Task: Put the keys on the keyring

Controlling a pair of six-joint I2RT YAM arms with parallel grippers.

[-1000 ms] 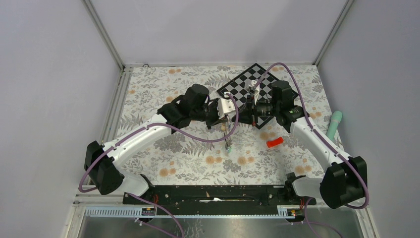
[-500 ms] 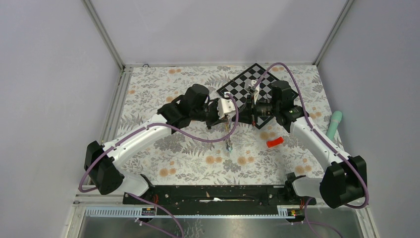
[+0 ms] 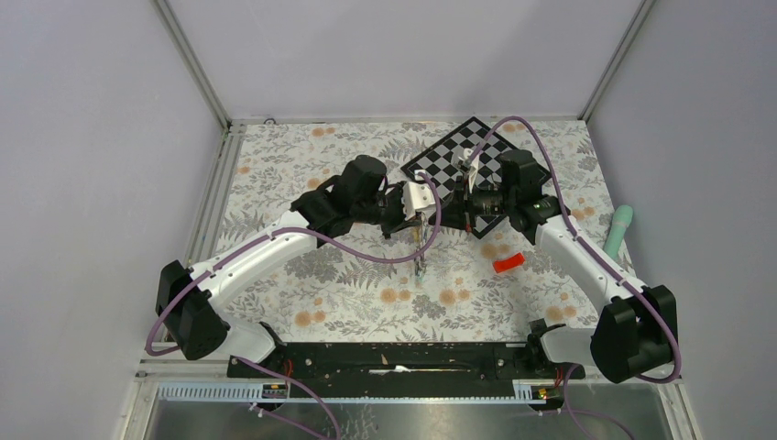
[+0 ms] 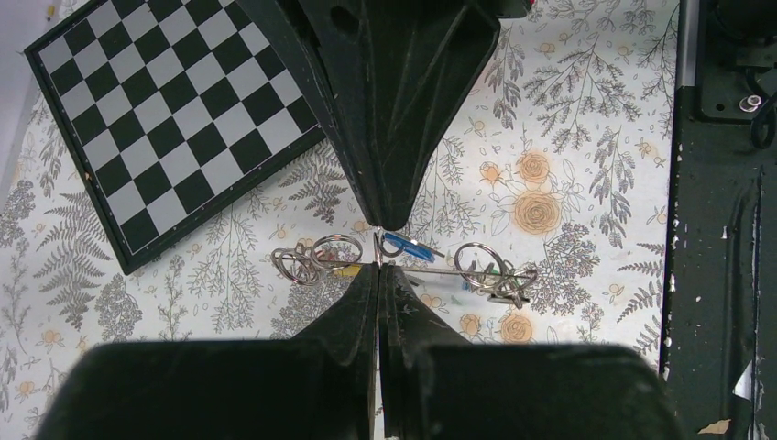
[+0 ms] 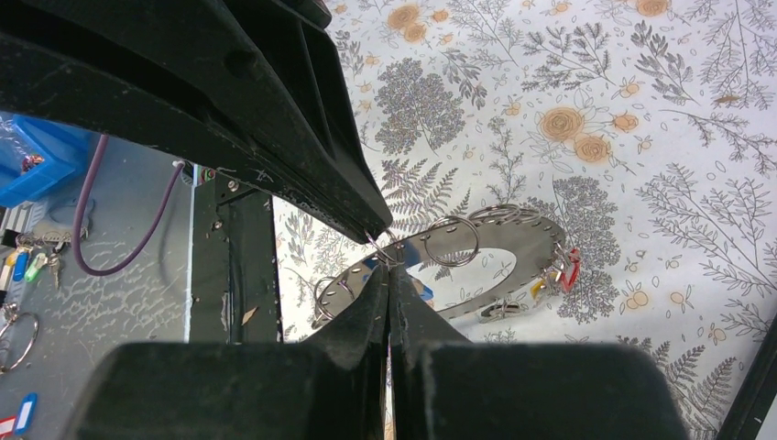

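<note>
The keyring [image 5: 513, 240] is a flat grey ring held in the air between both grippers; in the left wrist view it is edge-on as a thin line [image 4: 440, 269]. My left gripper [image 4: 378, 267] is shut on its rim. My right gripper [image 5: 389, 272] is shut at the same spot, on a small split ring [image 4: 377, 246] by the blue-tagged key [image 4: 409, 245]. More split rings [image 4: 480, 261] hang from the rim, with a red tag [image 5: 570, 271] and a yellow tag [image 5: 536, 290]. In the top view the grippers meet tip to tip [image 3: 431, 218] and the keys [image 3: 421, 266] dangle below.
A black-and-white chequered board [image 3: 458, 156] lies just behind the grippers. A red oblong block [image 3: 508, 264] lies on the floral mat to the right. A mint-green cylinder [image 3: 619, 229] lies beyond the right edge. A black rail [image 3: 394, 357] runs along the near edge.
The right gripper has edged slightly left toward the left gripper. The dangling keys have barely moved. Both grippers stay shut.
</note>
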